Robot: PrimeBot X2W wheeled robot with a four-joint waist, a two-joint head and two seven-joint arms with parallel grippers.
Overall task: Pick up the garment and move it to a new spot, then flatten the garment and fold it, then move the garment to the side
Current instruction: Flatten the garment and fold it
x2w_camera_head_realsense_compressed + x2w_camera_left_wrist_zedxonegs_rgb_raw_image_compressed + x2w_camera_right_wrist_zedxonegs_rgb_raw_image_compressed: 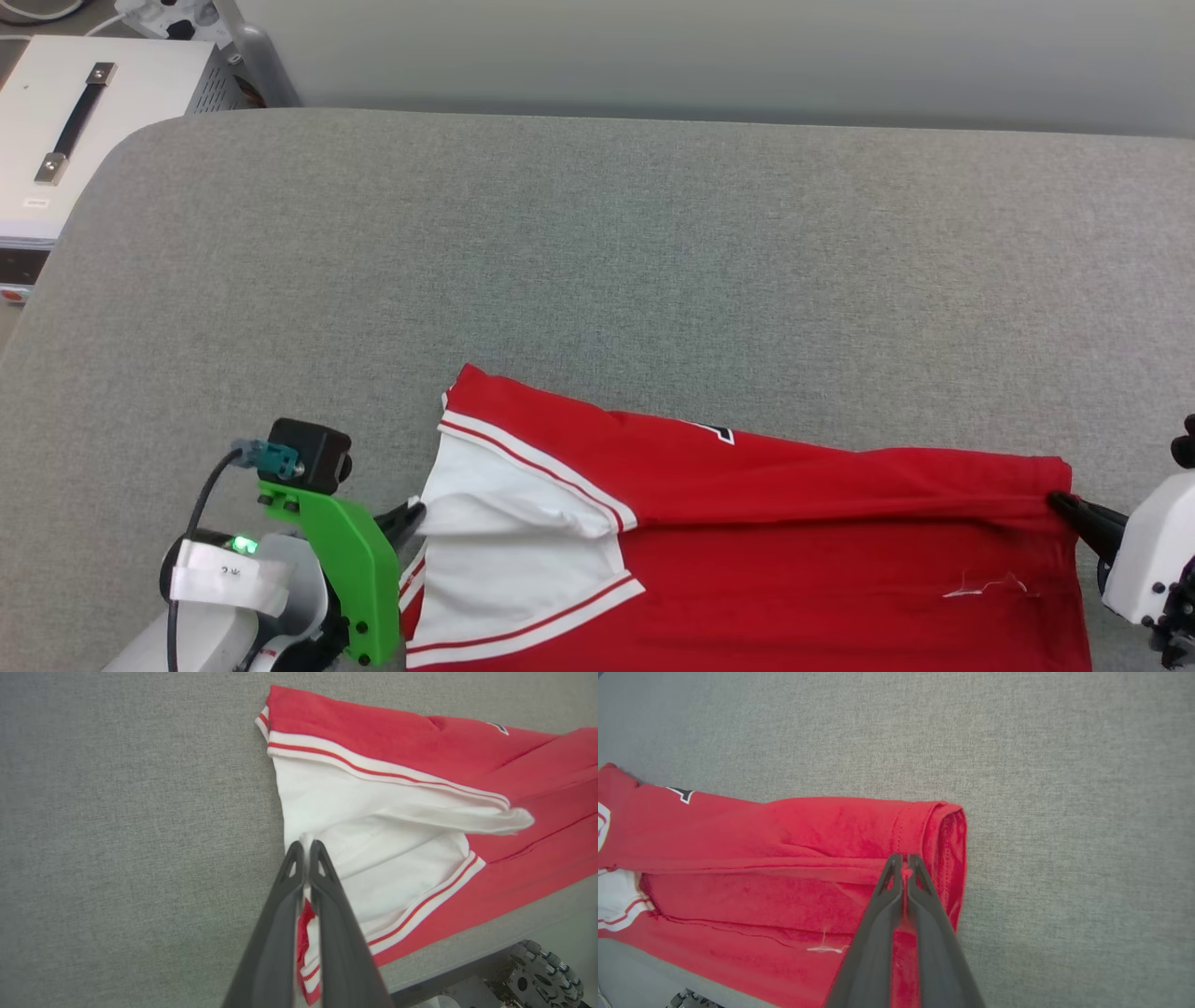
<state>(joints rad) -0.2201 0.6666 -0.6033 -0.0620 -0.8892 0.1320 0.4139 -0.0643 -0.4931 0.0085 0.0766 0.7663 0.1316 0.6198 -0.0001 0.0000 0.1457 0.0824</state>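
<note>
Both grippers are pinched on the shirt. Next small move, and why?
Probably bring both ends down together toward the robot, laying the fold over the garment, then let go. The left gripper is shut on the white sleeve, the right gripper on the red hem; the garment lies creased near the near edge of the grey surface, with bare surface beyond.
</note>
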